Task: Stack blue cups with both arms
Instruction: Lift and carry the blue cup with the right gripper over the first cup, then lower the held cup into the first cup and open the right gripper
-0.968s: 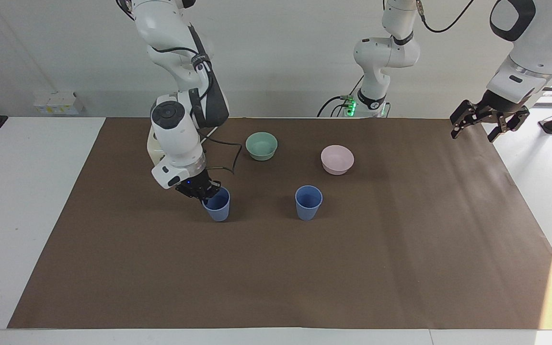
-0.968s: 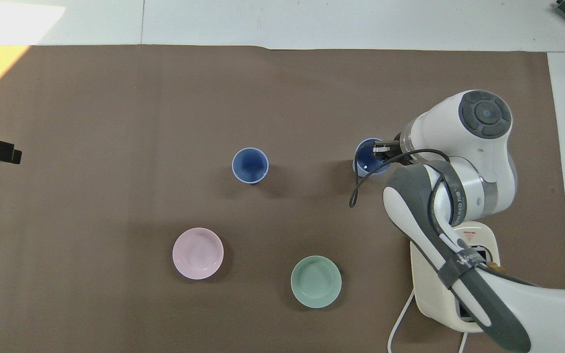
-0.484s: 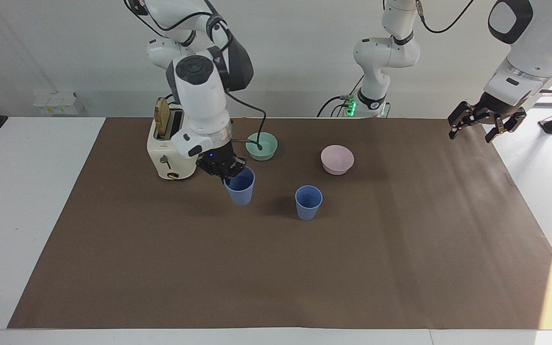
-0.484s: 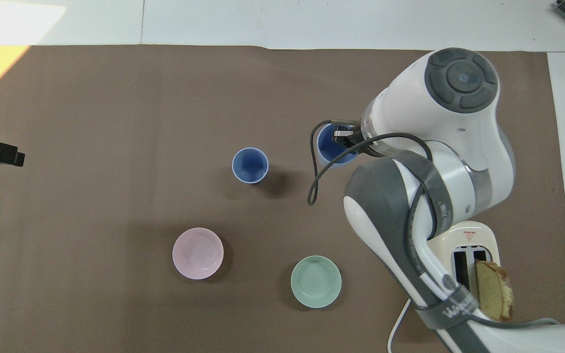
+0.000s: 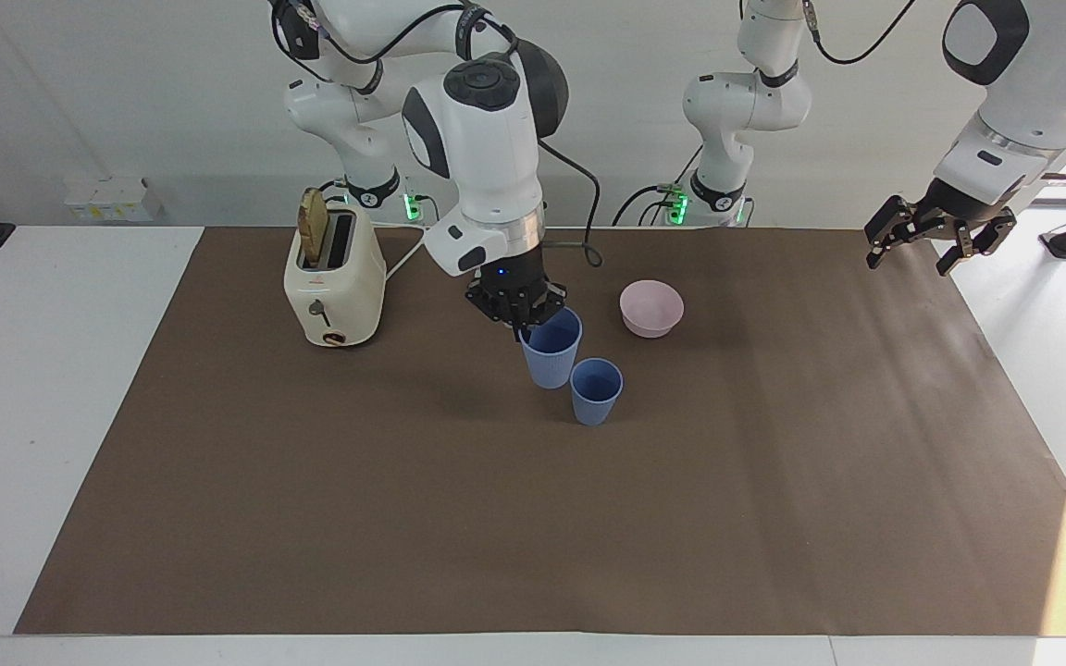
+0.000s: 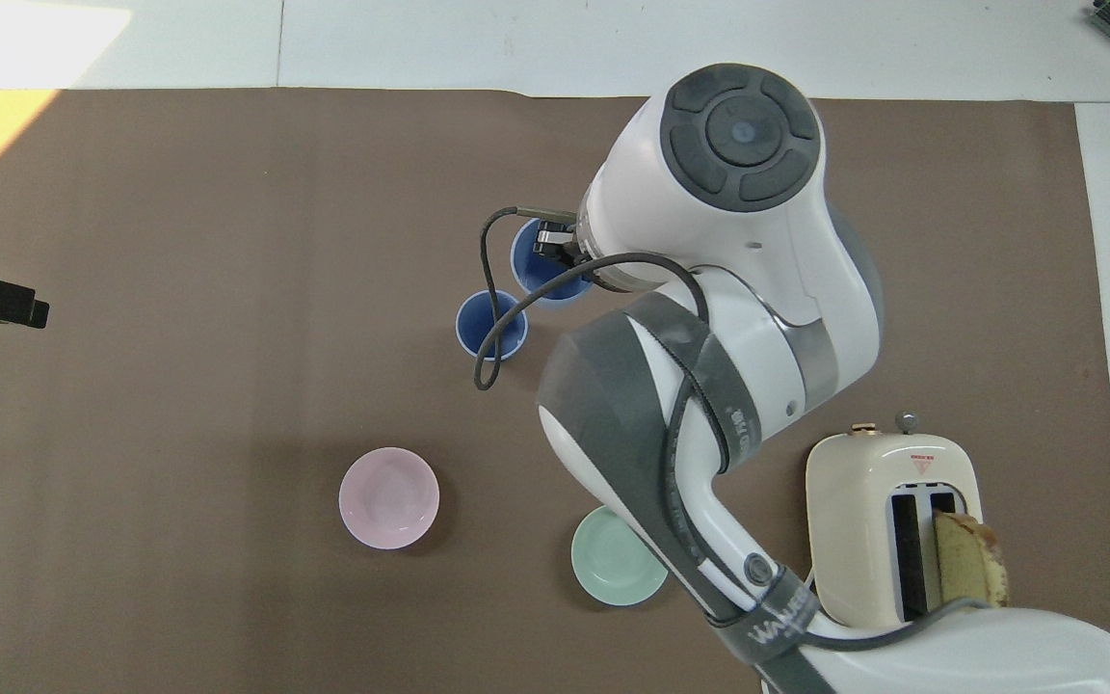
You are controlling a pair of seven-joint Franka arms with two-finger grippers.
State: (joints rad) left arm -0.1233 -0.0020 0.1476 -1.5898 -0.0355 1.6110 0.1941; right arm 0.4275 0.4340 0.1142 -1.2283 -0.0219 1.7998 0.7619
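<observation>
1. Over the middle of the brown mat (image 5: 774,518), the right gripper (image 5: 522,313) grasps one blue cup (image 5: 551,350) by its rim, one finger inside the cup and one outside.
2. The held cup hangs upright, clear of the mat, just beside the second blue cup (image 5: 596,390) and toward the right arm's end of the table from it; the overhead view shows the two rims (image 6: 543,280) and (image 6: 490,325) close together but not aligned.
3. The second blue cup stands upright on the mat, untouched by either gripper.
4. The left gripper (image 5: 938,237) hangs in the air over the mat's edge at the left arm's end of the table, fingers spread and holding nothing; this arm waits.
5. The pale pink bowl (image 5: 650,308) sits nearer to the robots than the standing cup.
6. The teal-green bowl (image 6: 613,571) is partly covered by the right arm in the overhead view.
7. The cream toaster (image 5: 334,277), with a slice of bread (image 5: 314,215) upright in one slot, stands toward the right arm's end of the table.
</observation>
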